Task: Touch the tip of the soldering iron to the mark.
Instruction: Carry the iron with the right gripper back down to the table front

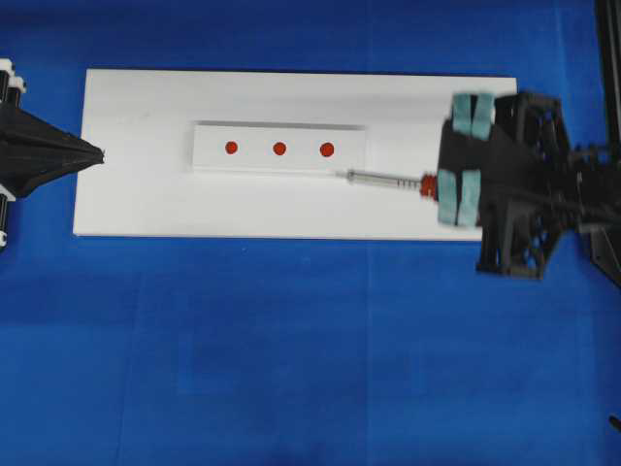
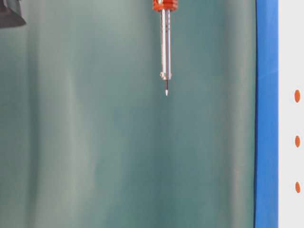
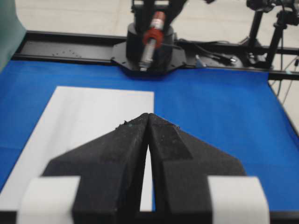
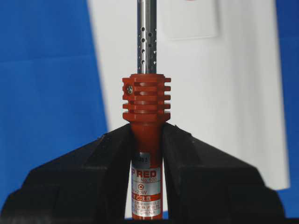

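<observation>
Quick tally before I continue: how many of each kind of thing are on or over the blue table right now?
Red marks: 3
Small white strip bearing them: 1
Large white board: 1
Soldering iron: 1, held in the right gripper
Grippers: 2, counting the left gripper
Total: 8

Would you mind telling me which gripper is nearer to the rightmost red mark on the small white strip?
The right gripper, shut on the soldering iron, sits just right of the rightmost red mark. The left gripper rests shut at the board's far left end.
</observation>
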`<state>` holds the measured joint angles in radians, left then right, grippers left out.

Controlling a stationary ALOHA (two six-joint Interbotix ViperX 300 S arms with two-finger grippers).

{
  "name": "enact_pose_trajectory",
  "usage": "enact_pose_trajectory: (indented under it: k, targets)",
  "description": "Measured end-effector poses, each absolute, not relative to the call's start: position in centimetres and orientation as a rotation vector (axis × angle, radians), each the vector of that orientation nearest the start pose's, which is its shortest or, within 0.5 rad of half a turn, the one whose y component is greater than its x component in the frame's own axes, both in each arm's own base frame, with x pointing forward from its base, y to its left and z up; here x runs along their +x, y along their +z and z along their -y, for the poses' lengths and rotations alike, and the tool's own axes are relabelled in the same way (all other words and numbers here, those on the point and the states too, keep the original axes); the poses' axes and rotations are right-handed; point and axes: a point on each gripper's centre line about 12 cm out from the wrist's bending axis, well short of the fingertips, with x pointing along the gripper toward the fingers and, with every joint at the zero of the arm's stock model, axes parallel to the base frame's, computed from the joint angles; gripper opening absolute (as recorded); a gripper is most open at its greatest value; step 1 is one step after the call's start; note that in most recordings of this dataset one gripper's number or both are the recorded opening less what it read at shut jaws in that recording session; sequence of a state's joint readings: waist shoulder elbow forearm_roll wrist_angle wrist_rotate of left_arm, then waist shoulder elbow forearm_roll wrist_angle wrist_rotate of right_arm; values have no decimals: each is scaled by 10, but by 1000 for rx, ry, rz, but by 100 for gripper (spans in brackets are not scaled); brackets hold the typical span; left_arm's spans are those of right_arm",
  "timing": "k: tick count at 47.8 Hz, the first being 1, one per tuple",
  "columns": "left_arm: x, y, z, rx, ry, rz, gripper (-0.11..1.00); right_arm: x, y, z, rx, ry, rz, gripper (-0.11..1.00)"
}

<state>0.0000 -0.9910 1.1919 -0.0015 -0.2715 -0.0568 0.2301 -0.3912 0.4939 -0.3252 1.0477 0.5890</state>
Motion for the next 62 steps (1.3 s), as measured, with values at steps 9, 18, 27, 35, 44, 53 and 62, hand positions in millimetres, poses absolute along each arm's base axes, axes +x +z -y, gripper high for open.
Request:
enact_pose_trajectory:
  k: [9, 18, 27, 35, 44, 53, 62]
  targets:
    - [194, 290, 0, -66, -2, 71, 0, 287, 281, -75, 109, -244, -1102, 6]
    - [194, 290, 0, -66, -2, 71, 0, 288, 273, -113, 108, -225, -1141, 6]
    - [194, 290, 0, -66, -2, 71, 0, 287, 266, -137, 107, -209, -1159, 6]
    - [194, 290, 0, -66, -2, 71, 0, 288, 259, -140, 103, -217, -1175, 6]
    - [194, 290, 0, -66, -2, 71, 0, 301, 256, -142, 99, -220, -1168, 6]
    - [194, 290, 0, -67, 0, 71, 0, 330, 254, -143, 78, -217, -1141, 6]
    - [194, 290, 0, -67, 0, 71, 0, 365, 255, -145, 53, -194, -1115, 6]
